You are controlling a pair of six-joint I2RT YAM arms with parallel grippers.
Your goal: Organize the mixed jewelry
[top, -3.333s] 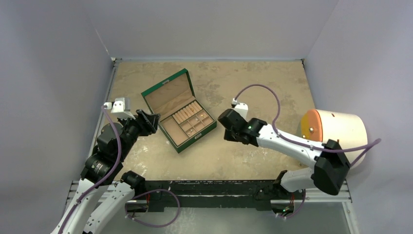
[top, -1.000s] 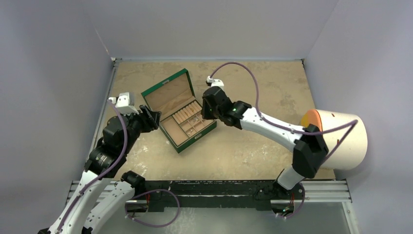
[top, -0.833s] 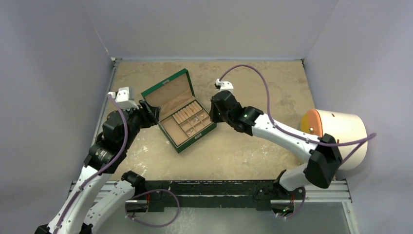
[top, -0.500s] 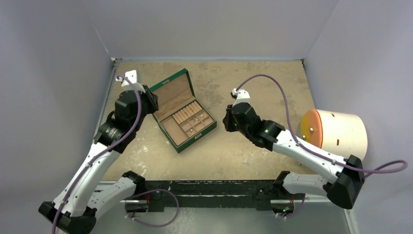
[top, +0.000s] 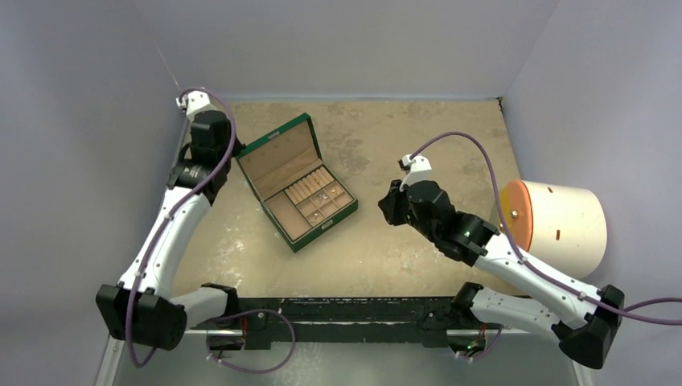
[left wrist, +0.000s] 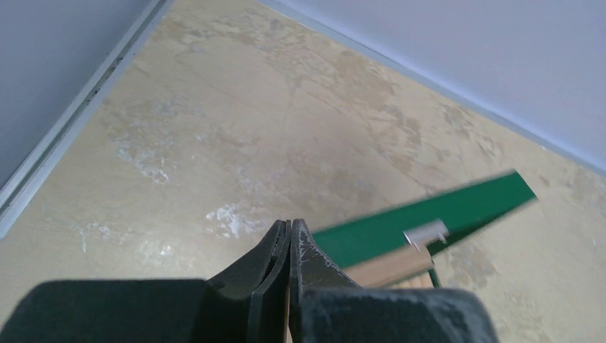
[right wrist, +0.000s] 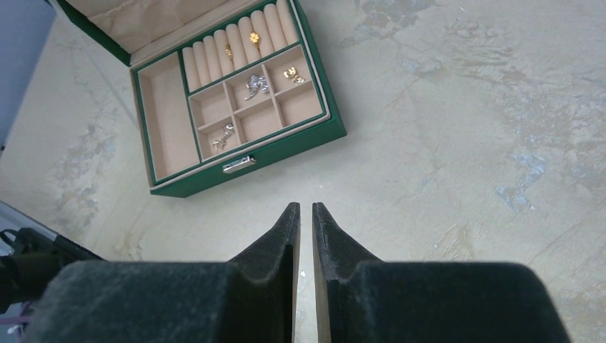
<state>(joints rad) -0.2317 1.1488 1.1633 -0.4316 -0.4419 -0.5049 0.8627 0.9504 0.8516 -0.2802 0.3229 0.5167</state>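
Observation:
The green box (top: 299,238) lies open left of the table's centre, its lid (top: 277,157) tilted back. In its tan tray lies the mixed jewelry: gold pieces on the ring rolls (right wrist: 254,36), a gold stud (right wrist: 289,73), and silver pieces (right wrist: 255,84) (right wrist: 223,136) in small compartments. My left gripper (left wrist: 289,225) is shut on nothing. It hovers by the lid's far left edge (left wrist: 443,211), near the back left corner (top: 229,149). My right gripper (right wrist: 305,207) stands to the right of the box (top: 384,209), its jaws a narrow slit apart with only table between them.
A white cylinder with an orange face (top: 555,225) lies at the table's right edge. Grey walls close in the left, back and right sides. A metal rail (left wrist: 71,121) runs along the left edge. A black bar (top: 346,310) marks the near edge.
My left arm has swung from the box's left side up toward the back left corner, and its jaws have shut. My right arm has risen higher above the table.

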